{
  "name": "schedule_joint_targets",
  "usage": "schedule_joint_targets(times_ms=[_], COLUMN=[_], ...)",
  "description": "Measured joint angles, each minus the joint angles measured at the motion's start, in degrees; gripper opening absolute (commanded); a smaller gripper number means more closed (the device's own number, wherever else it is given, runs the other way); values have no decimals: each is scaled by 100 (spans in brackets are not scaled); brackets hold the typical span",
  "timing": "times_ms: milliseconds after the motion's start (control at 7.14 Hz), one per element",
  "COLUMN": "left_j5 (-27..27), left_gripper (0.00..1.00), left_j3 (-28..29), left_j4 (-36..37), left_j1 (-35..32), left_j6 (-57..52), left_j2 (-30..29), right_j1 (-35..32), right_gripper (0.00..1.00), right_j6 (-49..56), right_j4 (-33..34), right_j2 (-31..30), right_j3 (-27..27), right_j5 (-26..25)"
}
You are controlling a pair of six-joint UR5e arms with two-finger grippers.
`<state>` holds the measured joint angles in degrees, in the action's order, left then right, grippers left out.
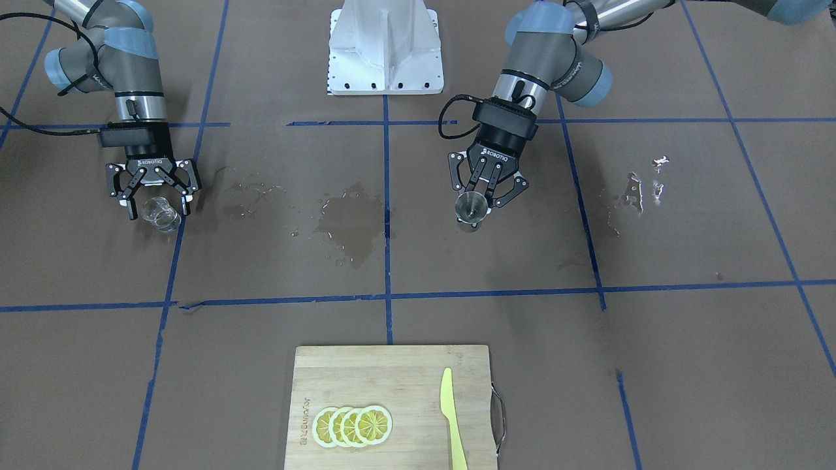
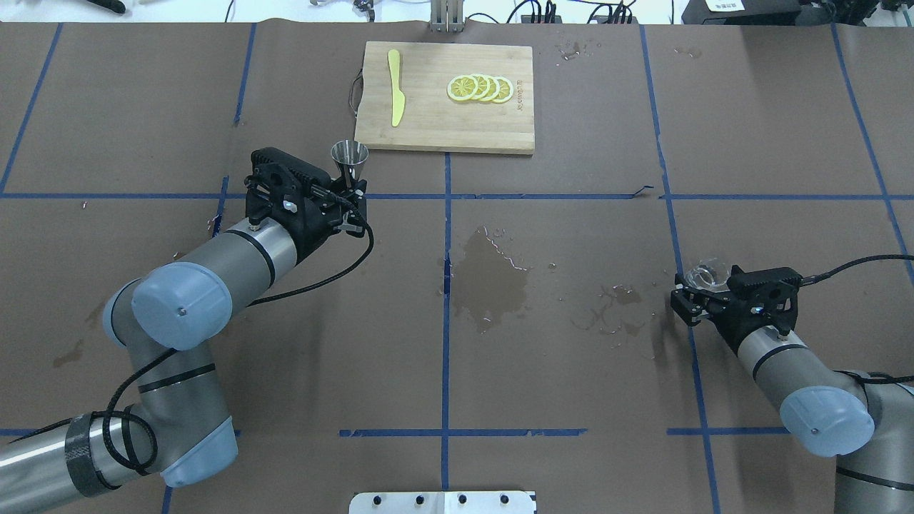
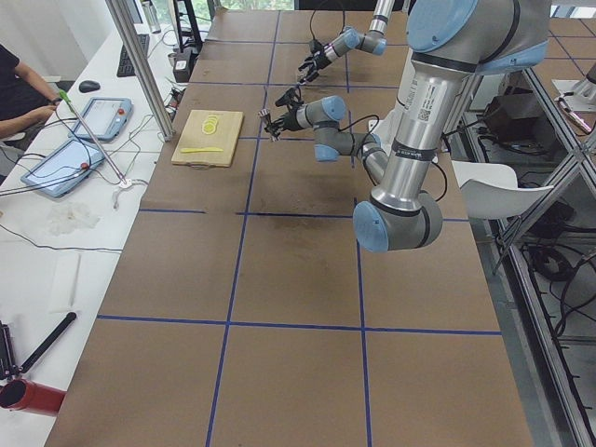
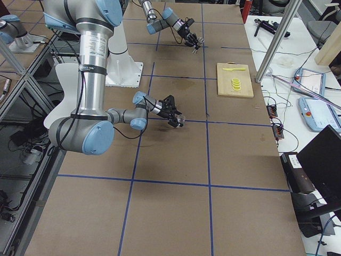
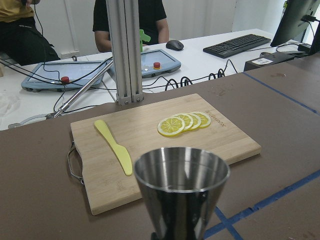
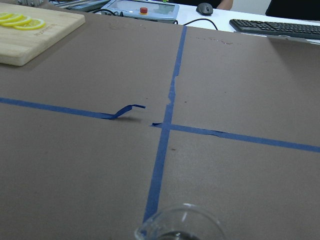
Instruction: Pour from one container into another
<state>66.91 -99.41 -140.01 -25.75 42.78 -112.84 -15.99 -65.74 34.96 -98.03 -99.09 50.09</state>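
My left gripper is shut on the waist of the steel jigger, which it holds upright above the table, near the cutting board's front left corner. The jigger fills the bottom middle of the left wrist view, and its mouth shows in the front-facing view between the left gripper's fingers. Far off on the other side, my right gripper is open around the clear glass cup. The cup stands upright on the table between that gripper's fingers. Only the cup's rim appears in the right wrist view.
A wooden cutting board at the far middle carries lemon slices and a yellow knife. A wet puddle and smaller splashes lie on the brown table between the arms. The robot base stands at the near edge.
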Motion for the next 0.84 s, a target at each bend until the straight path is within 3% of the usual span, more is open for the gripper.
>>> schedule_joint_targets(times_ms=[840], left_j5=[-1], left_gripper=[0], left_j3=[0], left_j4=[0], left_j1=[0], left_j6=[-6], left_j2=[-1], right_j1=[-7], right_gripper=[88], right_j6=[56], right_j4=[-44], right_j2=[81], right_j3=[79], right_j5=[18])
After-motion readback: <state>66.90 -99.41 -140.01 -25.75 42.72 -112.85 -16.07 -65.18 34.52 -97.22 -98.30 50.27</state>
